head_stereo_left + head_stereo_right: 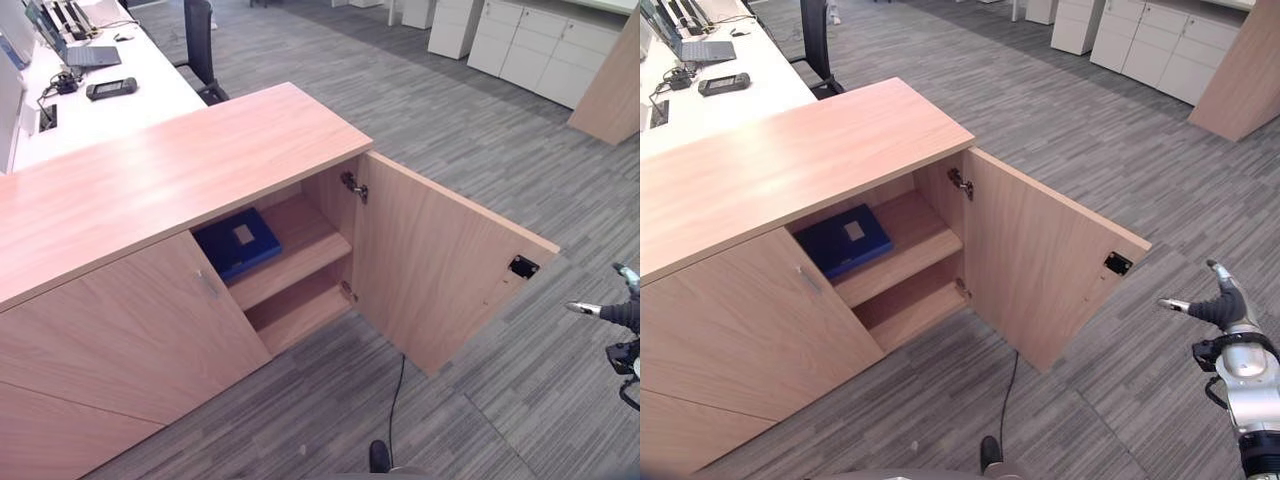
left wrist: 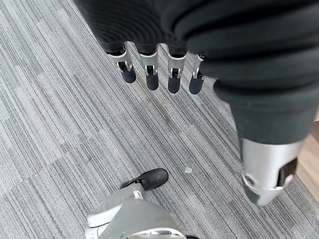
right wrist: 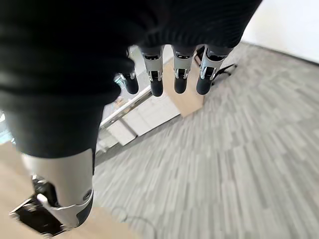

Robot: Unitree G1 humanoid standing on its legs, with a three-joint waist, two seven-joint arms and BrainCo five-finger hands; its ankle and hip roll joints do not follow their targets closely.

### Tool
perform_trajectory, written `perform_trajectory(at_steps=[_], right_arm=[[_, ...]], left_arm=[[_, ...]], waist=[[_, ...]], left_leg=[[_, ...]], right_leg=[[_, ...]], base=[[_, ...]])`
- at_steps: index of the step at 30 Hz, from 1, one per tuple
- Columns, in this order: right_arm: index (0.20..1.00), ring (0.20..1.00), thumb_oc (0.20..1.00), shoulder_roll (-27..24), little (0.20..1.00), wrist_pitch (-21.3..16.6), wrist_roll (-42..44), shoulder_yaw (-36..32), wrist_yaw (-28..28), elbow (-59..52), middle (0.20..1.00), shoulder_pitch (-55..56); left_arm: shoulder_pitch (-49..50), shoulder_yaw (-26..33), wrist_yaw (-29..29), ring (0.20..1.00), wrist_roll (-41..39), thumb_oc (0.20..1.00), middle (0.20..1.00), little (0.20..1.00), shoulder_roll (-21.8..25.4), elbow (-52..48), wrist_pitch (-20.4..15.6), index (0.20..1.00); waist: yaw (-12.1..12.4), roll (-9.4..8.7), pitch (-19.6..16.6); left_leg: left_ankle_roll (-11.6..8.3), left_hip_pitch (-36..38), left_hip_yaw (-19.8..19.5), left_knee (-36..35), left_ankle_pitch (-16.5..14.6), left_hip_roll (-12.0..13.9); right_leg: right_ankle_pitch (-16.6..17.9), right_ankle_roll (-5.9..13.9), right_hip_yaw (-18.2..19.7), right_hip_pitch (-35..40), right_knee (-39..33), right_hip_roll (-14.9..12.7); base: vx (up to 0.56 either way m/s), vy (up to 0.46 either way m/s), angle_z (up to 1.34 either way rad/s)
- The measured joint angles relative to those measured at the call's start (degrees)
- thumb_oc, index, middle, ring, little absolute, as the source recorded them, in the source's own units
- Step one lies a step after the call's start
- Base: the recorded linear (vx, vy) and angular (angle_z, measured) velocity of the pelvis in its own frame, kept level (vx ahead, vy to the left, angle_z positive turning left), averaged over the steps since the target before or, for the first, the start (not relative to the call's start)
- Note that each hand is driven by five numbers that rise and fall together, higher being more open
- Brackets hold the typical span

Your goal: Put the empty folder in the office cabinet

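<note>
The blue folder [image 1: 238,243] lies flat on the upper shelf [image 1: 300,250] inside the wooden office cabinet [image 1: 170,170], so the main job looks done. The folder sits toward the closed half of the cabinet, partly tucked behind the closed door [image 1: 130,330], and nothing is touching it. The other cabinet door [image 1: 440,270] stands wide open and sticks out over the grey carpet floor [image 1: 480,140]. I think what is left is to swing this door shut, if the job calls for that. The right robot hand [image 1: 1225,310] hangs in the air out past the free edge of the open door, well apart from it. Its fingers [image 3: 157,79] are straight and spread, and it holds nothing. The left robot hand [image 2: 209,45] points down at the carpet, and its fingers [image 2: 152,74] are also straight and loose, with nothing in them. The lower shelf [image 1: 300,315] under the folder is bare. There is lots of open carpet around the open door, so a robot hand has room to reach it. The door's outer corner is sharp and pokes out, so that is the edge to watch. A white table [image 1: 110,100] with a laptop [image 1: 90,55] stands behind the cabinet, and white drawers [image 1: 540,45] stand far off across the floor.
</note>
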Motion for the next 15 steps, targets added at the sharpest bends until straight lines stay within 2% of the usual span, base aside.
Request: perform_trajectory(at_steps=[7, 13, 15], right_arm=[[1.0, 1.0, 1.0, 0.0, 1.0, -0.3, 0.9, 2.0, 1.3, -0.2, 1.0, -0.7], [1.0, 1.0, 1.0, 0.1, 1.0, -0.2, 2.2, 1.7, 1.6, -0.3, 1.0, 3.1], [1.0, 1.0, 1.0, 0.3, 1.0, -0.3, 3.1, 2.0, 1.7, -0.3, 1.0, 3.1]], left_arm=[[-0.3, 0.0, 0.0, 1.0, 0.1, 1.0, 1.0, 1.0, 0.5, 1.0, 0.1, 1.0], [-0.3, -0.1, -0.1, 1.0, 0.2, 1.0, 1.0, 1.0, 0.7, 1.1, 0.2, 1.0], [-0.6, 0.0, 0.0, 1.0, 0.2, 1.0, 1.0, 1.0, 1.0, 1.1, 0.2, 1.0]], waist=[[-0.4, -0.49, -0.2], [-1.4, -1.54, -0.8], [-2.0, -2.39, -0.8]], left_leg=[[0.0, 1.0, 0.6, -0.4, 0.0, 0.0], [-0.04, 1.5, 1.7, -0.7, 0.0, 0.3], [-0.23, 1.7, 2.9, -0.3, -0.2, 0.5]], right_leg=[[0.0, 0.01, 0.5, 0.5, -0.3, 0.1], [-0.1, -0.06, 1.5, 0.0, -0.3, 0.6], [0.0, 0.05, 2.8, -0.1, -0.3, 1.2]], base=[[0.02, -0.024, -0.04], [0.04, -0.075, -0.1], [0.02, -0.102, -0.32]])
